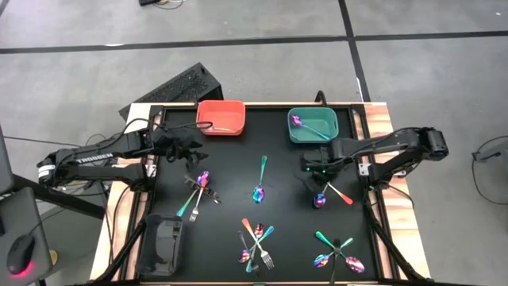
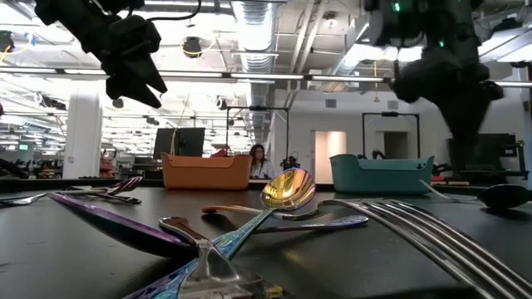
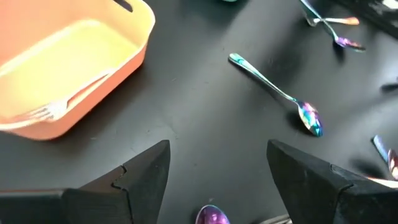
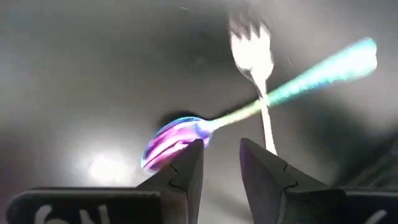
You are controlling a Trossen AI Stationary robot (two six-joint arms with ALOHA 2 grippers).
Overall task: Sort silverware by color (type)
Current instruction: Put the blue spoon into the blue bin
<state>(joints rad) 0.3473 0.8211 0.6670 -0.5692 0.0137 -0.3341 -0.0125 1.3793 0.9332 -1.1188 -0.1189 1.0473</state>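
Right gripper (image 1: pixel 324 176) sat right of centre in the high view, above a crossed pair: an iridescent spoon (image 1: pixel 321 198) and an orange-handled fork (image 1: pixel 341 194). In the right wrist view its fingers (image 4: pixel 186 171) stood a narrow gap apart with nothing between them, tips just over the spoon's purple bowl (image 4: pixel 171 140); contact couldn't be told.

Left gripper (image 1: pixel 181 148) was upper left of the mat, beside the red bin (image 1: pixel 221 117), fingers (image 3: pixel 149 171) spread wide and empty.

Silverware locations, high view:
- silver fork (image 1: pixel 219 129) inside the red bin
- iridescent spoon (image 1: pixel 308 124) inside the teal bin (image 1: pixel 313 125)
- lone rainbow spoon (image 1: pixel 260 181) mid-mat
- crossed pile (image 1: pixel 197 191) left of centre, below the left gripper
- crossed pile (image 1: pixel 255 243) bottom centre
- crossed pile (image 1: pixel 337 253) bottom right

Black bin (image 1: pixel 163 245) sat at the lower left mat edge. A person (image 2: pixel 258 159) showed far back in the low view.
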